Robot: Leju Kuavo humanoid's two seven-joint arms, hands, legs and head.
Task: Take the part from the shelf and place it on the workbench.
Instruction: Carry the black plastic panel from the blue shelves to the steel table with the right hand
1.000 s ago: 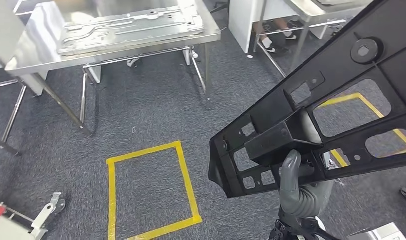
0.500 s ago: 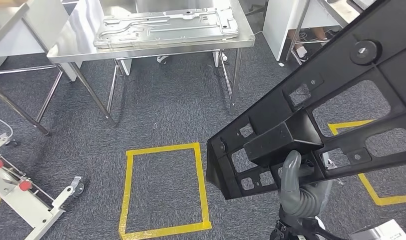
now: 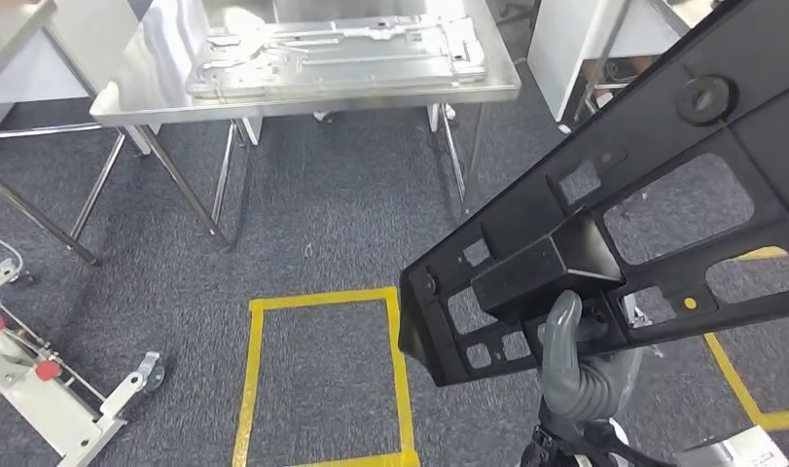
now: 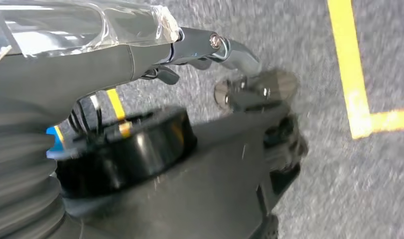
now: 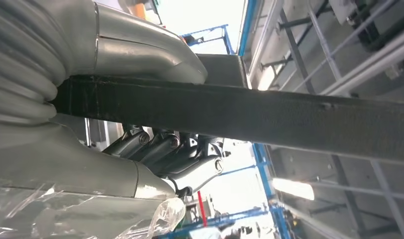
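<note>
A large black plastic part (image 3: 653,175) with several cut-outs fills the right side of the head view, tilted up and away. My right hand (image 3: 573,368) grips it from below near its lower end. In the right wrist view the thumb (image 5: 140,50) lies over the part's edge (image 5: 289,119) and the fingers (image 5: 160,149) curl under it. The steel workbench (image 3: 157,92) stands ahead at the top, with a flat metal panel (image 3: 341,49) lying on it. My left hand (image 4: 140,55) hangs over the carpet with its fingers apart and holds nothing.
A yellow tape rectangle (image 3: 256,379) marks the grey carpet in front of me, with more tape (image 3: 750,389) at the right. A white wheeled frame (image 3: 40,379) sits at the lower left. A second table (image 3: 575,49) stands at the upper right.
The whole picture has shifted, so the camera moved: the workbench now sits more central and the tape rectangle lies lower. The black part stays in my right hand as before.
</note>
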